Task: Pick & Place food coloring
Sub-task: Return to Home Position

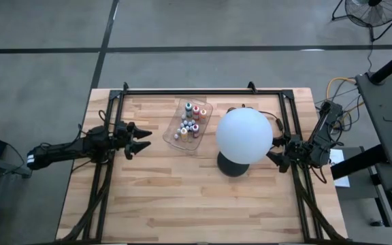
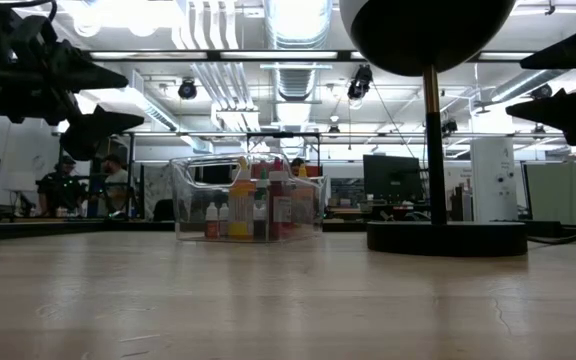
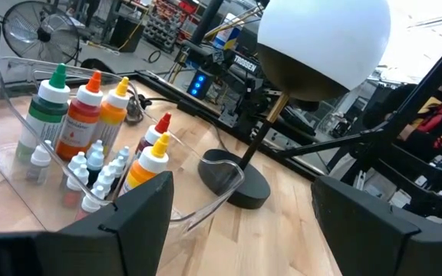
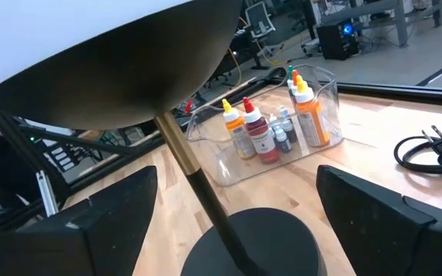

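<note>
The food coloring (image 1: 189, 124) stands all together inside the clear tray (image 1: 208, 111), toward the far middle of the wooden table (image 1: 182, 197). Every bottle is upright with its cap up, the tall ones at both ends and the tiny vials crowded in the middle. I see none lying loose on the wood, so the sorting looks finished to me.

The left gripper (image 1: 145, 139) is the nearer one. It hangs above the table just left of the tray, with its fingers partly open and empty and the bottles lying straight ahead of them. The right gripper (image 2: 516, 85) is well apart on the other side, wide open and holding nothing.

Between it and the tray stands the white globe lamp (image 1: 243, 135) on its black base (image 1: 231, 165), blocking any straight reach from that side. A black cable (image 4: 428, 149) lies on the wood near the lamp. People (image 2: 63, 180) sit at desks far behind.
</note>
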`<state>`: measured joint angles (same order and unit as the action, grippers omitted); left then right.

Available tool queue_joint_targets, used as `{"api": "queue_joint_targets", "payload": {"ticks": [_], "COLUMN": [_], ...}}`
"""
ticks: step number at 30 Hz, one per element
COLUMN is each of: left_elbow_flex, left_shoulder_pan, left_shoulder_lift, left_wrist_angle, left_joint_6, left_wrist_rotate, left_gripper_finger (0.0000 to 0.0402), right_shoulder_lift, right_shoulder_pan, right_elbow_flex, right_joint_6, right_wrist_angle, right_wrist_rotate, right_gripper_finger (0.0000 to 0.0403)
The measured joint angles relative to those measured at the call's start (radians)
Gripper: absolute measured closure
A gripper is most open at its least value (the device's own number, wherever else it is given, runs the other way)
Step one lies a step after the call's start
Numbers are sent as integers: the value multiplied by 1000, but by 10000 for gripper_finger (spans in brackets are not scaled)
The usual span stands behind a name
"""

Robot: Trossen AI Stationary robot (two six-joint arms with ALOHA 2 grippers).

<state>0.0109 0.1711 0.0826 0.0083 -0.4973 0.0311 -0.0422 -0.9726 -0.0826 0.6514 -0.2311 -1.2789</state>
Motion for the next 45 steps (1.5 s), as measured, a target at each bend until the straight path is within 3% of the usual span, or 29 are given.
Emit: {"api": "queue_joint_targets", "payload": {"ticks": [45], "left_elbow_flex": [0], "left_shoulder_pan": [0], "left_shoulder_lift": [0], "left_wrist_angle": [6], "left_joint_6": [0], "left_wrist_rotate": [1], "left_gripper_finger": [122], "right_shoulder_lift": [0], "right_shoulder_pan": [0], "right_elbow_flex": [0], "right_joint_6": [0], "right_wrist_angle": [1], "right_wrist_rotate": [3], "right_gripper_finger": [57]}}
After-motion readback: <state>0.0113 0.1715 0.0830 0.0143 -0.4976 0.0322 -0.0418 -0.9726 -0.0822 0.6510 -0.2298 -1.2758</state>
